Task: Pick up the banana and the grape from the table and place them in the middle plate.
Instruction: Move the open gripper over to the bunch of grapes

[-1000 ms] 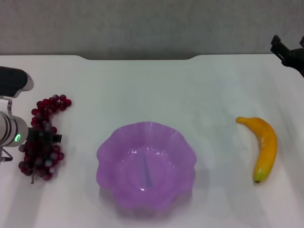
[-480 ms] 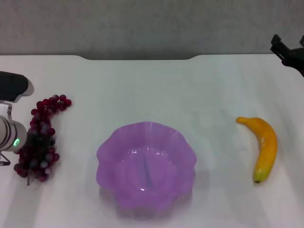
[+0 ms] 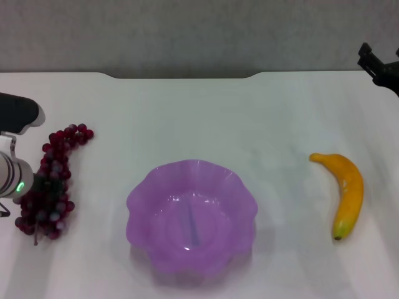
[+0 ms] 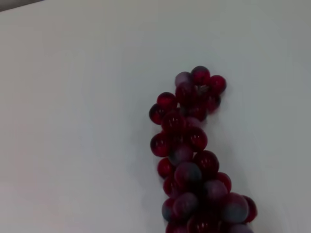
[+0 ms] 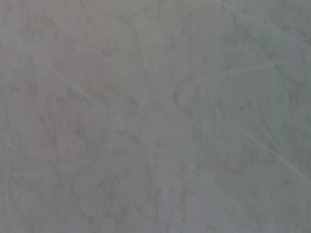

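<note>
The grape (image 3: 57, 163), a long dark red-purple bunch, lies on the white table (image 3: 187, 118) at the far left. My left gripper (image 3: 45, 185) sits in the bunch's lower half, closing on it. The left wrist view shows the bunch (image 4: 194, 155) close up on the tabletop. The lilac scalloped middle plate (image 3: 140, 194) stands empty at the centre front. The yellow-orange banana (image 3: 348, 193) lies on the table at the right, apart from the plate. My right gripper (image 3: 376, 64) is parked at the far right back edge, away from the banana.
The table's far edge has a notch (image 3: 181, 76) with a grey wall behind it. The right wrist view shows only a grey textured surface.
My left gripper has moved left, towards the table's left edge. The lower half of the grape bunch has shifted left with it, while its far tip stayed put. The right arm has moved only slightly.
</note>
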